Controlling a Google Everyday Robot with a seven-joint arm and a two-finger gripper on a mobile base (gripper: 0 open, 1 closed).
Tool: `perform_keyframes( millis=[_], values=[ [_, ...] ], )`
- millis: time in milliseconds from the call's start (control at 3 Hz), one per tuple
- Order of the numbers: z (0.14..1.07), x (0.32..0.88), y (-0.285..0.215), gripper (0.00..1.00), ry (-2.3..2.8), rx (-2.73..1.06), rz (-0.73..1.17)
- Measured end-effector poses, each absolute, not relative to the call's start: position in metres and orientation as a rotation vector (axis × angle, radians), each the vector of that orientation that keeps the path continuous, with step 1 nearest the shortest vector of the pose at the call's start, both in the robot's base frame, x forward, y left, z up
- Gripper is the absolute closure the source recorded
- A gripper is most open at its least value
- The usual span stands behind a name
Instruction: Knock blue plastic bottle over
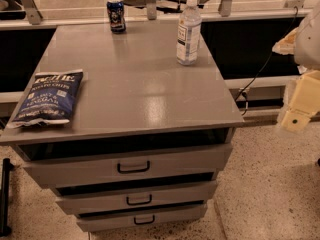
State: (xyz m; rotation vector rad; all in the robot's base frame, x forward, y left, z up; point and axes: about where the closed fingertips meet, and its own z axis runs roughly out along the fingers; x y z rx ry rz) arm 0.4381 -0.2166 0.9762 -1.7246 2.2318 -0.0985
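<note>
A grey cabinet [135, 84] fills most of the view, with a flat top and three drawers [133, 167] below, each with a dark handle. The blue plastic bottle [188, 31] stands upright near the back right corner of the top. It is clear and ribbed, with a white cap and a pale label, and nothing touches it.

A short dark blue can [116, 15] stands upright at the back edge, left of the bottle and well apart from it. It is shorter than the bottle. A dark blue chip bag [47, 98] lies flat at the front left of the top, close to the left edge and far from both the can and the bottle.

The gripper [299, 106] is at the right border of the view, a cream-coloured piece hanging from the arm, out past the right side of the cabinet and over the speckled floor [270, 184]. It is well apart from the bottle and touches nothing on the top. Whether it is open or closed cannot be told from here, as only part of it shows. A thin dark cable [257, 76] runs down between the cabinet and the arm.
</note>
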Motion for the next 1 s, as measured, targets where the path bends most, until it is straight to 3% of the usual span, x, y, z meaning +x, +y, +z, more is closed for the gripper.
perform_keyframes(
  millis=[667, 1000],
  values=[
    [0.968, 0.458, -0.215, 0.00, 2.210, -1.682, 0.006],
    [0.948, 0.506, -0.209, 0.00, 2.136, -1.630, 0.137]
  ],
)
